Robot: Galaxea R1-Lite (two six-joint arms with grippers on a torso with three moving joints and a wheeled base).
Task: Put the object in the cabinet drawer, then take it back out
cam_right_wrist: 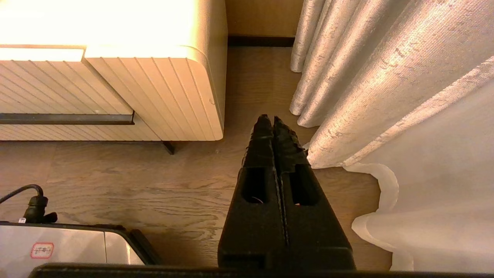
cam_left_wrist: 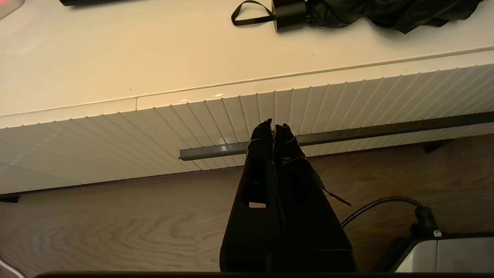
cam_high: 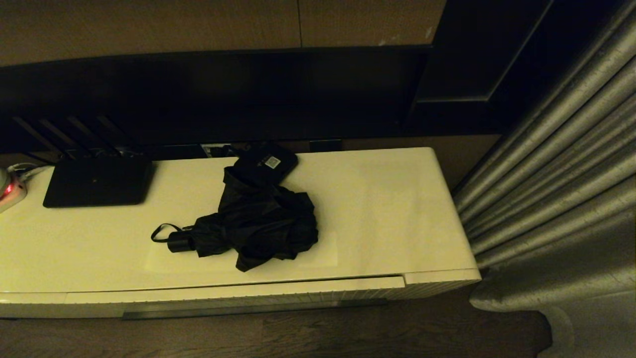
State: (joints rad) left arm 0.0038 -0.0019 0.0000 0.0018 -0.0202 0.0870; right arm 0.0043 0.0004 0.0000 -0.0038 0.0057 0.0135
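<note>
Umbrella [cam_high: 258,226] lies on the bench [cam_high: 387,209], drawer [cam_left_wrist: 347,108] closed.
Left tool [cam_left_wrist: 274,125] and right tool [cam_right_wrist: 270,119] both pressed together, empty, touching nothing.

Umbrella [cam_high: 258,223] hides the box's [cam_high: 266,164] near part; drawer [cam_high: 238,293] interior perhaps unseen.

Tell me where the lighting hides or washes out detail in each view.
Head view: dim, the umbrella merges into a dark mass. Left wrist view: evenly lit, drawer ribs crisp. Right wrist view: glare bleaches the cabinet top; curtain texture clear.
</note>
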